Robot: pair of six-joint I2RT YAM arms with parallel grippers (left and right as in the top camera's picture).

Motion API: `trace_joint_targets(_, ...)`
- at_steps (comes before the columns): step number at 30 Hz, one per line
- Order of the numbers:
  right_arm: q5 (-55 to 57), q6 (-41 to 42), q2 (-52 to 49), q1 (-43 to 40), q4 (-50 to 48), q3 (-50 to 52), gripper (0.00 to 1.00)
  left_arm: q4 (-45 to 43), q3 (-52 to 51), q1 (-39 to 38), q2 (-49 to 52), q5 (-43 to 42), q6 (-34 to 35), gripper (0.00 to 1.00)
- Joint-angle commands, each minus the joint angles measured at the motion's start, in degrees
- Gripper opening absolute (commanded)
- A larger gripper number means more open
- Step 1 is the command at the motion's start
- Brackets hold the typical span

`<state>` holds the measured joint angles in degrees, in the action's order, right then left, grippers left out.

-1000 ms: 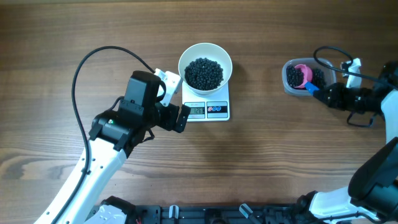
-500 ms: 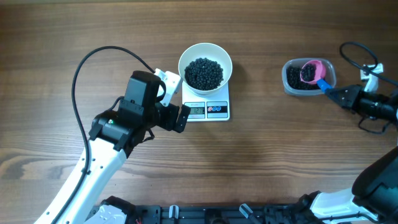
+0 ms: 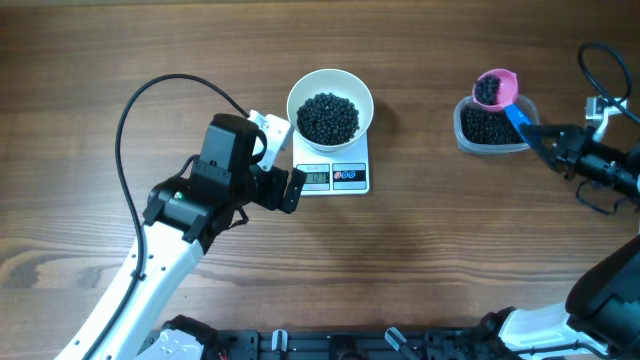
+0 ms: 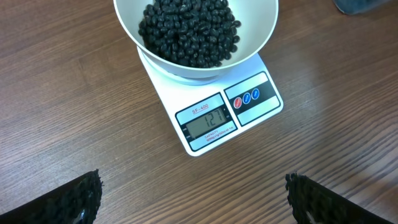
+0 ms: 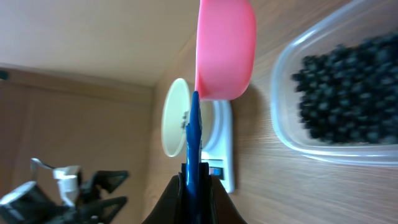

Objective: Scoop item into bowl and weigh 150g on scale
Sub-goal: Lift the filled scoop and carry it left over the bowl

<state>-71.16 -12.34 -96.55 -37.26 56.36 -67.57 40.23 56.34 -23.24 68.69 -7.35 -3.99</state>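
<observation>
The white bowl [image 3: 330,104] stands on the white scale [image 3: 345,178] and holds a heap of black beans [image 3: 328,117]. In the left wrist view the scale [image 4: 249,118] has 121 on its display below the bowl [image 4: 264,28]. My left gripper [image 3: 287,160] is open just left of the scale, its fingertips [image 4: 74,199] wide apart over bare wood. My right gripper [image 3: 540,140] is shut on the blue handle [image 5: 194,137] of a pink scoop [image 3: 495,87]. The scoop carries beans above the far rim of the clear tub [image 3: 490,128].
The clear tub [image 5: 348,93] at the right still holds many beans. A black cable [image 3: 150,95] loops over the table behind the left arm. The right arm's cable [image 3: 600,60] hangs near the right edge. Bare wood lies between scale and tub.
My right gripper has drawn back to the right and lifted the scoop out of the tub's beans; it now hangs loaded over the tub's far rim. The left arm has not moved.
</observation>
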Motion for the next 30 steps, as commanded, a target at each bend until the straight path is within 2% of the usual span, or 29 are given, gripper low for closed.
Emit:
trace_joint_targets(1,-5.95,5.46,-0.74,4.07,0.13,0.66,0.04,-0.15,-0.09,0.22,0.02,0.13,0.33,1.00)
trace_joint_targets(8,-8.63,5.51,-0.74,17.55,-3.87,0.63,0.04,-0.15,-0.09,0.22,0.02,0.13,0.33,1.00)
trace_joint_targets(13,-5.05,12.15,-0.74,26.99,-13.49,0.66,0.04,-0.13,-0.09,0.22,0.02,0.13,0.33,1.00)
trace_joint_targets(18,13.86,12.79,-0.72,37.48,-21.40,0.63,0.04,-0.13,-0.09,0.22,0.02,0.13,0.33,1.00)
trace_joint_targets(30,31.43,12.68,6.27,48.52,-31.65,0.07,0.04,-0.13,-0.09,0.22,0.02,0.13,0.33,1.00)
